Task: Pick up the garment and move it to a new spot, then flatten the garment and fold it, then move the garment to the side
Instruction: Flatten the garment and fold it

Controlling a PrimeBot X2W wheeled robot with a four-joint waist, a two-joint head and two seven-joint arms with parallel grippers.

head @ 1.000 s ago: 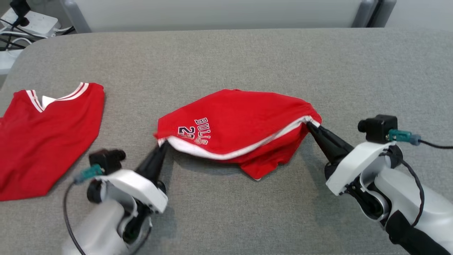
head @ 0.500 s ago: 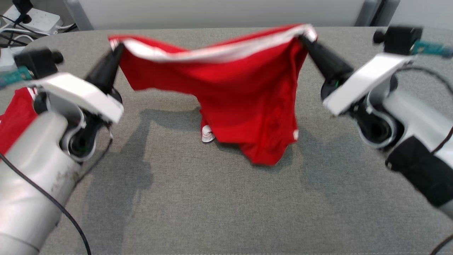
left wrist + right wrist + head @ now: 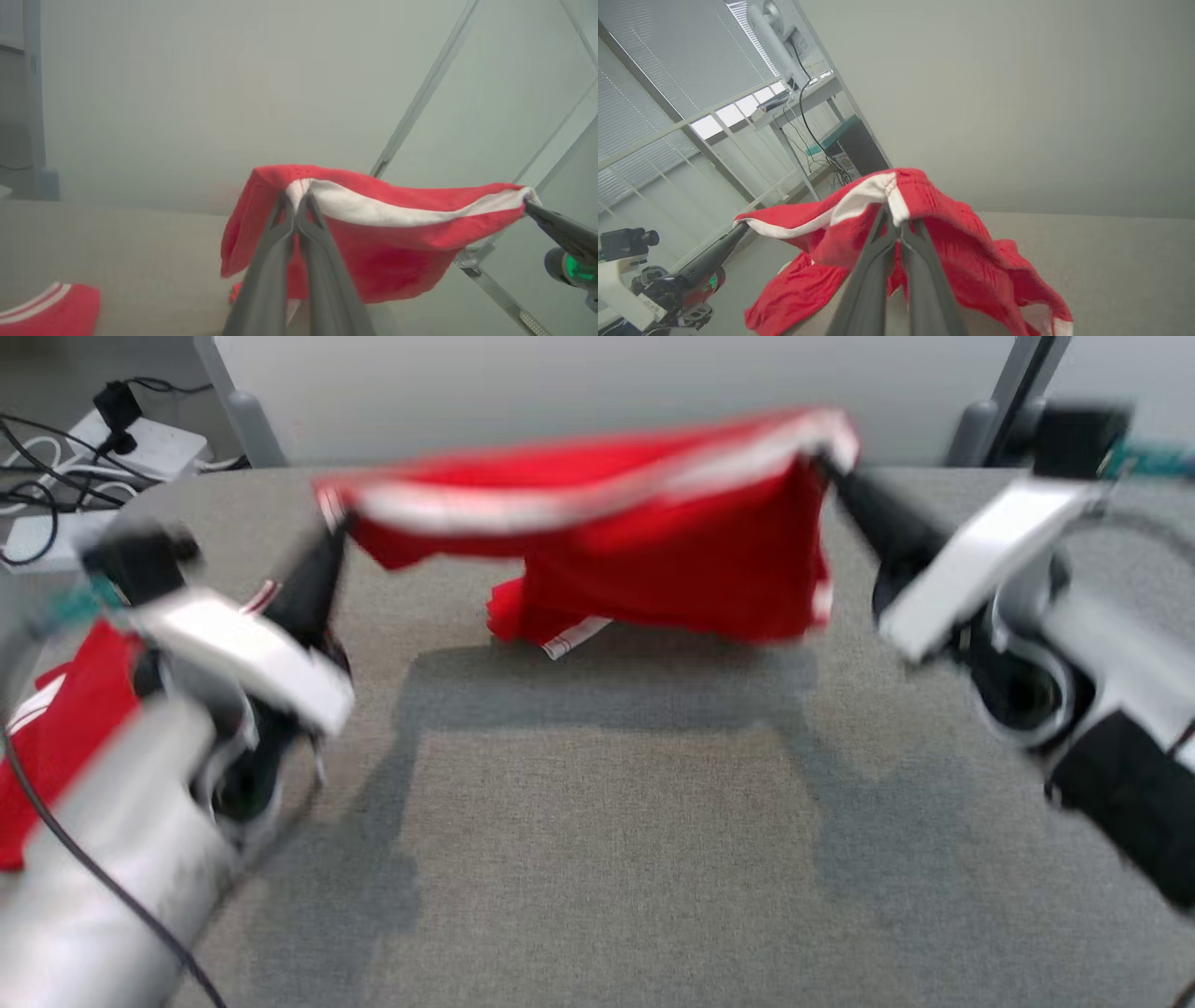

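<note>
Two tools aloft, garment slung between

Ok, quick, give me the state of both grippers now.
Left gripper: shut on the red garment, at one end of its white band.
Right gripper: shut on the red garment, at the band's other end.

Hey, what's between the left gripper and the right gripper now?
The red garment hangs stretched between the left gripper and right gripper, its white band spanning the gap over the grey table; the head view shows it.
</note>
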